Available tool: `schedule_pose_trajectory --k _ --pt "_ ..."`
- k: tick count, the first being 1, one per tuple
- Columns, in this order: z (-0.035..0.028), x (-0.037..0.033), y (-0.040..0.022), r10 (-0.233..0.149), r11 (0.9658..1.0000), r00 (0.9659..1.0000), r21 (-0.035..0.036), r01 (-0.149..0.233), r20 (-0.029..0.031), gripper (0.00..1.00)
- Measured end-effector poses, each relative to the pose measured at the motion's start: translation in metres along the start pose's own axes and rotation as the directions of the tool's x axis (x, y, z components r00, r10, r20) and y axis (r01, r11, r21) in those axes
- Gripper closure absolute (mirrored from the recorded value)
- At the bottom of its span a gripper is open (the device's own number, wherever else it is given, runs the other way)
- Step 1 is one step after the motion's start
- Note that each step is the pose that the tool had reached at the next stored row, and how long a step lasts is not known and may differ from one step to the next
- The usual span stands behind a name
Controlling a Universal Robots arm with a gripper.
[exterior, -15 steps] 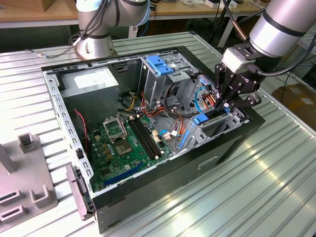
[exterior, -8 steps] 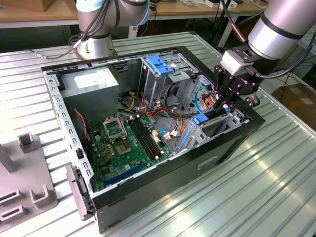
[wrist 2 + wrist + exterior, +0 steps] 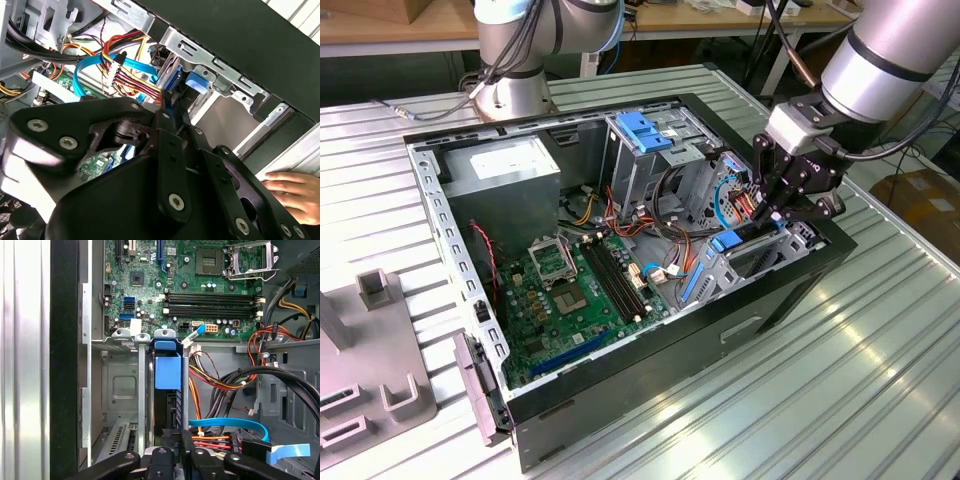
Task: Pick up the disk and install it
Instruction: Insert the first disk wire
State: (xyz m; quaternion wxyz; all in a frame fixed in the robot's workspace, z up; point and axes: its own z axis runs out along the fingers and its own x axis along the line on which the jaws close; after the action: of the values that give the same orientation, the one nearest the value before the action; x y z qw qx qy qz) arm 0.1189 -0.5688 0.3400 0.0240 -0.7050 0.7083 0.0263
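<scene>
The gripper [image 3: 172,460], closed on the disk [image 3: 167,371] standing edgewise in its bay, could snag the nearby cables [image 3: 220,380] or jam it askew.

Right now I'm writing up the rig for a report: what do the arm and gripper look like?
The arm is a thick silver-grey tube with a dark band around it, ending in a pale grey wrist block. Dark cables run along it. The gripper is matte black, built from angular linkage plates joined by round silver screws, which show in the second wrist view.
</scene>
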Motion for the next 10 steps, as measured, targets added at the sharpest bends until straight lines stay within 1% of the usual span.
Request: schedule_pose_trajectory --k 1,2,4,6,10 --pt "-0.0039 -0.0003 0.0000 0.000 1.0000 1.0000 0.0000 0.000 -0.0005 0.76" --pt "-0.0095 -0.0007 0.0000 0.000 1.0000 1.0000 0.0000 0.000 -0.0003 0.76" --pt "-0.0100 -0.0007 0.0000 0.000 1.0000 1.0000 0.0000 0.000 -0.0005 0.78" --pt "-0.0104 -0.0008 0.0000 0.000 1.0000 1.0000 0.0000 0.000 -0.0003 0.90" --pt "-0.0113 -0.0008 0.0000 0.000 1.0000 1.0000 0.0000 0.000 -0.0003 0.90"
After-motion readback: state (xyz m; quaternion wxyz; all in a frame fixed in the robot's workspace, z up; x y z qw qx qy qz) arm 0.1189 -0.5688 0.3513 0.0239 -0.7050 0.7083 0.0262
